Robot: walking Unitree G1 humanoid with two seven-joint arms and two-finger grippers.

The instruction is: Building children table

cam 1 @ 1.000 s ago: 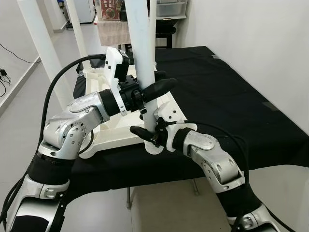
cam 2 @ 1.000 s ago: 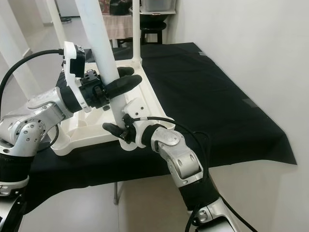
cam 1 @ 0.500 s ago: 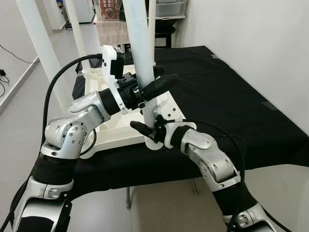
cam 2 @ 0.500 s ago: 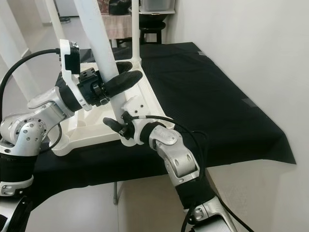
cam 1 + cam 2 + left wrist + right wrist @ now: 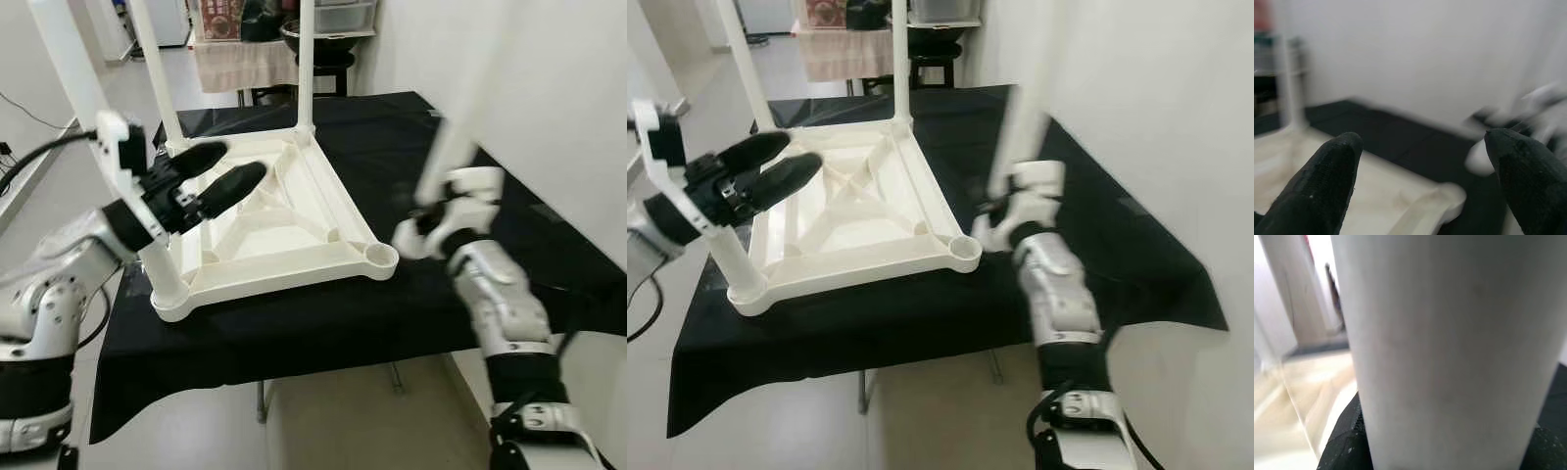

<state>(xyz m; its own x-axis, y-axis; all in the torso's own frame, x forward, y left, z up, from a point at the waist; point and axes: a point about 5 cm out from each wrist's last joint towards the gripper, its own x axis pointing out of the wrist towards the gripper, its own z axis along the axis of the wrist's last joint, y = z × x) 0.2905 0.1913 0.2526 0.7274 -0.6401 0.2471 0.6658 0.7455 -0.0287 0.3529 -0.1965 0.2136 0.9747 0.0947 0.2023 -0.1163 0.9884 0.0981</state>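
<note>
1. Gripping a white table leg (image 5: 460,122), the right gripper (image 5: 423,227) sat at centre right of the left eye frame, off the tabletop's right edge and above the black cloth (image 5: 470,186); the leg rose from it, blurred, toward the upper right.
2. Its wrist camera gave what the head cameras could not: the leg (image 5: 1449,347) up close as a broad pale column, with a black finger (image 5: 1344,445) pressed against its lower side.
3. The left gripper (image 5: 211,176) hovered at left of the frame, its two fingers (image 5: 186,162) spread apart with nothing between them, over the near-left part of the tabletop.
4. From the left wrist camera both fingertips (image 5: 1327,176) showed wide apart, and between them lay a blurred corner of the white tabletop (image 5: 1430,205) and the black cloth beyond it.
5. The upturned white tabletop (image 5: 284,259) lay in the middle of the frame on the cloth, its ribbed underside facing up.
6. Its near-right corner carried a round leg socket (image 5: 379,257) with no leg in it, just left of the right gripper.
7. A leg (image 5: 118,157) stood in the near-left corner, just beside the left gripper; two more legs (image 5: 306,59) stood at the far corners.
8. Outward, a white wall (image 5: 529,78) filled the upper right, and furniture (image 5: 323,20) stood at top centre.
</note>
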